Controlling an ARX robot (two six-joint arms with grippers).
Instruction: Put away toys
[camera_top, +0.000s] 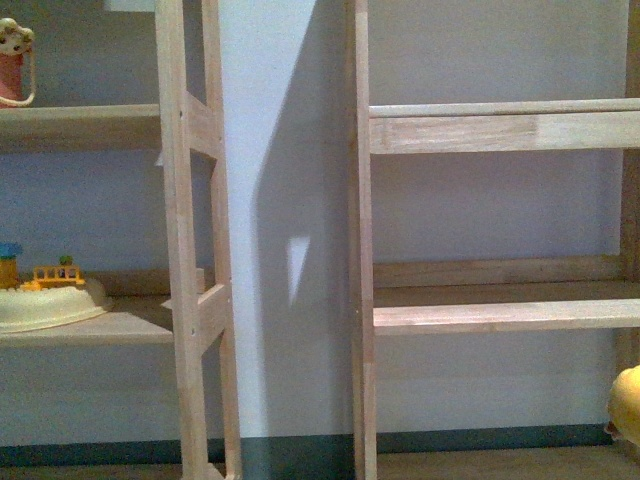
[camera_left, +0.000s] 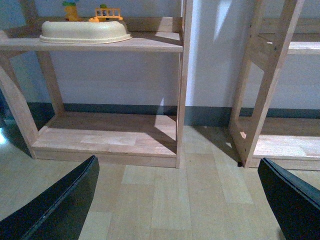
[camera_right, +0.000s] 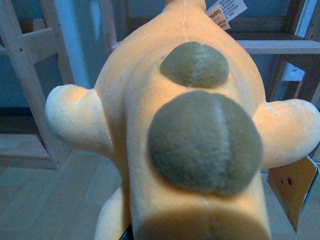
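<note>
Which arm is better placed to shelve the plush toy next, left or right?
Right. The plush toy fills the right wrist view, so that arm likely carries it, near the right shelf unit. The left end effector is open, holding nothing, facing the left shelf unit.

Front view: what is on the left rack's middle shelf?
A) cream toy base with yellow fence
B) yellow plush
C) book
A: the cream toy base sits on that shelf; the yellow plush shows low at the right edge.
</note>
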